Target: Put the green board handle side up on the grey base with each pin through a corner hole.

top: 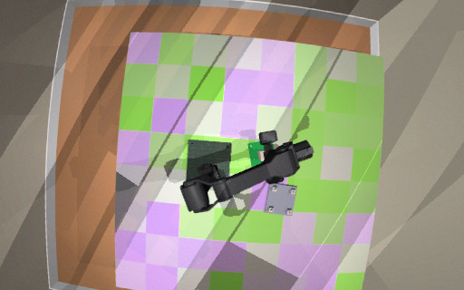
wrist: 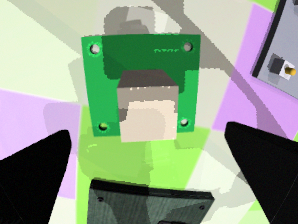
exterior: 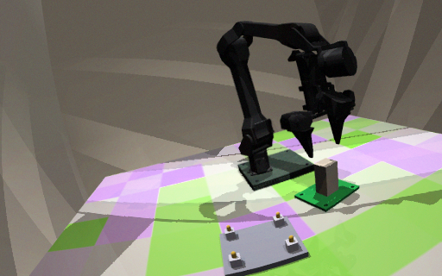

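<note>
The green board [top: 253,159] [exterior: 309,196] [wrist: 95,90] lies flat on the table with its handle side up. A hole shows near each corner in the wrist view. Its beige square handle [exterior: 326,178] [wrist: 149,117] stands upright on it. The grey base [top: 281,199] [exterior: 261,246] [wrist: 287,42] lies apart from the board, with four posts topped by gold pins; in the wrist view only its edge and a pin show at the upper right. My gripper [exterior: 325,150] [wrist: 150,133] is wide open and empty, with its fingertips above the handle's height. The arm hides part of the board in the top view.
The dark mounting plate of the arm [top: 199,154] [exterior: 289,166] [wrist: 150,200] lies close beside the board. The arm [top: 254,177] [exterior: 248,86] reaches from it over the table, passing between the board and the grey base in the top view.
</note>
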Controlling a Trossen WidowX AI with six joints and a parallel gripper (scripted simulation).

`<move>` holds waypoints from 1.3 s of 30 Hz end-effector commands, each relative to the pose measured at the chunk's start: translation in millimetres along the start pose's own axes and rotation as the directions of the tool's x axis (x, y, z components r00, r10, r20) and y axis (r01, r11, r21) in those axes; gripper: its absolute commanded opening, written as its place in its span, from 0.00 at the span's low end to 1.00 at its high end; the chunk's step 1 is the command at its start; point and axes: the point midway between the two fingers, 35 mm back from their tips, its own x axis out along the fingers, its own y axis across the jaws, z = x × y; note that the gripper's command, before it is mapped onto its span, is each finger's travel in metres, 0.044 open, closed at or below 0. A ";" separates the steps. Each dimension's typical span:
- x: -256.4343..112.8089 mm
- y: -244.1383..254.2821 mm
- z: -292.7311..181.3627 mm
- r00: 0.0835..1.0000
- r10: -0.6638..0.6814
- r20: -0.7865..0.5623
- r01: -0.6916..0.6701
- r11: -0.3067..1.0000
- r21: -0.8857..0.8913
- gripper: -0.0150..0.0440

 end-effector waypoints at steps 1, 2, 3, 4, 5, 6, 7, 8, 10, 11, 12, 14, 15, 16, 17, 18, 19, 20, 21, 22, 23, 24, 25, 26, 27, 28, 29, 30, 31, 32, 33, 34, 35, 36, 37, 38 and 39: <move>12.2 -0.9 -2.0 1.000 -0.005 -0.008 0.005 1.000 -0.003 1.00; 12.2 -0.9 -2.0 1.000 -0.005 -0.008 0.005 1.000 -0.003 1.00; 12.5 -0.9 -2.0 1.000 -0.005 -0.008 0.005 1.000 -0.003 1.00; 13.3 -0.9 -1.9 1.000 -0.005 -0.008 0.005 1.000 -0.003 1.00; 14.6 -0.8 -1.7 1.000 -0.005 -0.008 0.005 1.000 -0.003 1.00; 16.3 -0.8 -1.5 1.000 -0.005 -0.008 0.005 1.000 -0.003 1.00; 17.9 -0.8 -1.4 1.000 -0.005 -0.008 0.005 1.000 -0.003 1.00; 19.5 -0.8 -1.2 1.000 -0.005 -0.008 0.005 1.000 -0.003 1.00; 22.8 -0.8 -0.9 1.000 -0.005 -0.008 0.005 1.000 -0.003 1.00; 24.4 -0.7 -0.8 1.000 -0.005 -0.008 0.005 1.000 -0.003 1.00; 26.0 -0.7 -0.7 1.000 -0.005 -0.008 0.005 1.000 -0.003 1.00; 29.2 -0.7 -0.5 1.000 -0.005 -0.008 0.005 1.000 -0.003 1.00; 30.8 -0.7 -0.4 1.000 -0.005 -0.008 0.005 1.000 -0.003 1.00; 32.5 -0.7 -0.3 1.000 -0.005 -0.008 0.005 1.000 -0.003 1.00; 34.1 -0.7 -0.3 1.000 -0.005 -0.008 0.005 1.000 -0.003 1.00; 35.7 -0.7 -0.2 1.000 -0.005 -0.008 0.005 1.000 -0.003 1.00; 37.3 -0.7 -0.2 1.000 -0.005 -0.008 0.005 1.000 -0.003 1.00; 38.9 -0.7 -0.1 1.000 -0.005 -0.008 0.005 1.000 -0.003 1.00; 40.5 -0.7 -0.1 1.000 -0.005 -0.008 0.005 1.000 -0.003 1.00; 42.1 -0.7 -0.1 1.000 -0.005 -0.008 0.005 1.000 -0.003 1.00; 43.7 -0.7 -0.1 1.000 -0.005 -0.008 0.005 1.000 -0.003 1.00; 45.3 -0.7 -0.1 1.000 -0.005 -0.008 0.005 1.000 -0.003 1.00; 46.9 -0.7 -0.2 1.000 -0.005 -0.008 0.005 1.000 -0.003 1.00; 48.5 -0.7 -0.2 1.000 -0.005 -0.008 0.005 1.000 -0.003 1.00; 50.1 -0.7 -0.2 1.000 -0.005 -0.008 0.005 1.000 -0.003 1.00; 51.7 -0.8 -0.3 1.000 -0.005 -0.008 0.005 1.000 -0.003 1.00; 53.3 -0.8 -0.4 1.000 -0.005 -0.008 0.005 1.000 -0.003 1.00; 54.9 -0.8 -0.4 1.000 -0.005 -0.008 0.005 1.000 -0.003 1.00; 56.5 -0.8 -0.5 1.000 -0.005 -0.008 0.005 1.000 -0.003 1.00; 58.0 -0.8 -0.6 1.000 -0.005 -0.008 0.005 1.000 -0.003 1.00; 59.6 -0.9 -0.7 1.000 -0.005 -0.008 0.005 1.000 -0.003 1.00; 61.2 -0.9 -0.9 1.000 -0.005 -0.008 0.005 1.000 -0.003 1.00; 62.8 -0.9 -1.0 1.000 -0.005 -0.008 0.005 1.000 -0.003 1.00; 64.4 -0.9 -1.1 1.000 -0.005 -0.008 0.005 1.000 -0.003 1.00; 65.9 -1.0 -1.3 1.000 -0.005 -0.008 0.005 1.000 -0.003 1.00; 67.5 -1.0 -1.4 1.000 -0.005 -0.008 0.005 1.000 -0.003 1.00; 69.1 -1.0 -1.6 1.000 -0.005 -0.008 0.005 1.000 -0.003 1.00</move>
